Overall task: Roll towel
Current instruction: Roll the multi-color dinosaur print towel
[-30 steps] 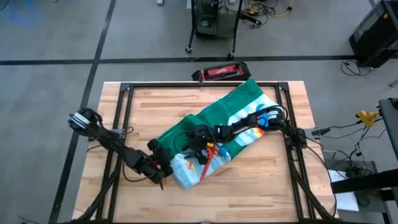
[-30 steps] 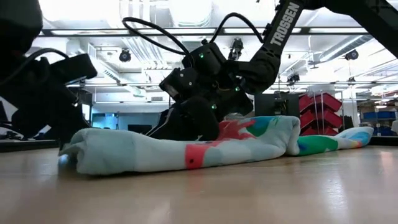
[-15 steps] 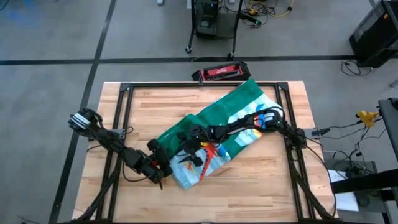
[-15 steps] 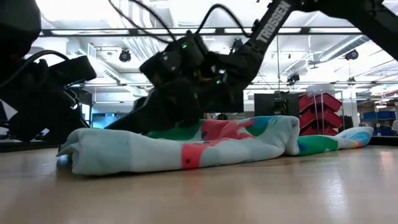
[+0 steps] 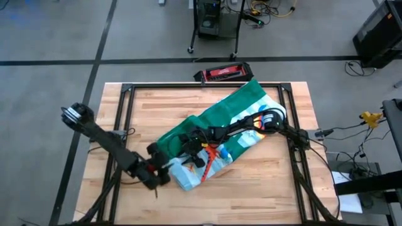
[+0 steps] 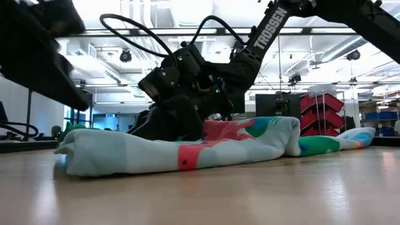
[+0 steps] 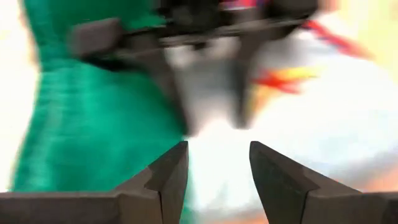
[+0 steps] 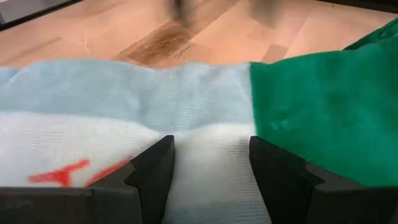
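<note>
High view: dinosaur towel (image 5: 220, 129) lies bunched diagonally mid-tabletop (image 5: 264, 188). Left claw (image 5: 164, 168) just off its near end, right claw (image 5: 190, 150) on the fold.
Low view: towel's long folded side faces camera.
Left wrist: fingers (image 7: 166, 177) spread, nothing between.
Right wrist: fingers (image 8: 152, 171) spread, resting on the cloth.

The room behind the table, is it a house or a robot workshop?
Probably a workshop or lab, not a house: red storage bins on shelving, pipes and lights on a bare ceiling, loose cables on a grey concrete floor.
</note>
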